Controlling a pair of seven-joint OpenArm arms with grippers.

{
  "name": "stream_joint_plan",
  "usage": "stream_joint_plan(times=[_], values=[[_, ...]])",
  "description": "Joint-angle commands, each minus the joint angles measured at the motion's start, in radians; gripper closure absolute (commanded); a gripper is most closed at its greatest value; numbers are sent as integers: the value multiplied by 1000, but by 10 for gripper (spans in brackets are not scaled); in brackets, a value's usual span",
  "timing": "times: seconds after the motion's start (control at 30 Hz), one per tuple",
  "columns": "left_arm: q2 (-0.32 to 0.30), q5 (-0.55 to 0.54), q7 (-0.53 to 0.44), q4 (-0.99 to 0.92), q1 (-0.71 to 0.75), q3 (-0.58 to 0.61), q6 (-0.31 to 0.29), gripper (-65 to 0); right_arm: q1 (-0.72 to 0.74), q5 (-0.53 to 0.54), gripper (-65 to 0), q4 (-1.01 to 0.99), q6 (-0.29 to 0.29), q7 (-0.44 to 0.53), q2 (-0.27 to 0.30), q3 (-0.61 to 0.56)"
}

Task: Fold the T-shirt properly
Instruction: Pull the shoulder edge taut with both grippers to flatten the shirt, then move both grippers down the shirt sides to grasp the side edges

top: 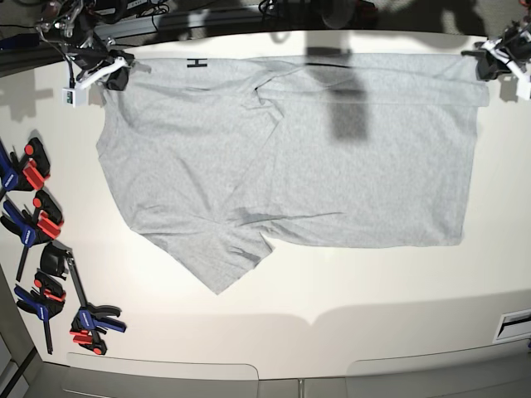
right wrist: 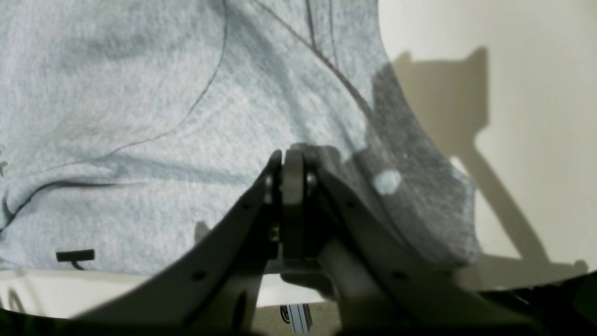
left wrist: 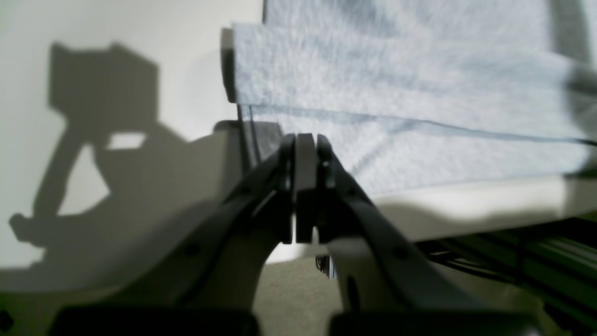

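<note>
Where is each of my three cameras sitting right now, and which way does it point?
Left wrist: behind the left gripper, looking along its shut jaws at the folded hem of the T-shirt.
Right wrist: behind the right gripper, shut, facing wrinkled grey fabric.
Base: overhead, looking down on the white table; both arms at the far corners.
Shared: all show the T-shirt and table.

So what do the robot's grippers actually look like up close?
Each gripper, left and right, has two black curved fingers tapering to flat pads, mounted on black bodies with small round screw holes. From the base view they look white and black, with cables behind.
</note>
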Motion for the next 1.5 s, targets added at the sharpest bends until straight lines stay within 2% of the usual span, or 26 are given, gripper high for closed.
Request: stream_joint_plan(times=[0.0,0.2,0.3,0.4,0.5,0.63,0.9,1.03,1.23,1.47], values=[[-17,-7,-21,13,-3,10,0,0,0,25,0,13,2,12,14,6],[-16,96,-32,13,-21,111,5,0,0,29,0,13,3,13,14,6],[-17,165,-29,-8,-13,124,75,0,3,55,0,13,16,14,14,6],[-17,215,-30,-38,5,124,93,0,3,111,0,13,50,2,14,6],[-16,214,-34,-49,39,124,93,0,3,135,0,13,67,-8,14,6],[-17,214,-34,-49,78,124,93,0,3,135,0,13,68,-7,14,6],[-16,214,-32,-49,93,124,93,0,2,201,0,13,68,-50,14,6],[-17,214,-34,-44,93,117,119,0,3,201,0,16,68,-56,16,6],[-17,205,-56,49,93,19,119,0,6,204,0,114,68,-32,20,6],[-17,101,-64,157,92,-85,118,0,122,170,0,229,68,-17,19,6]])
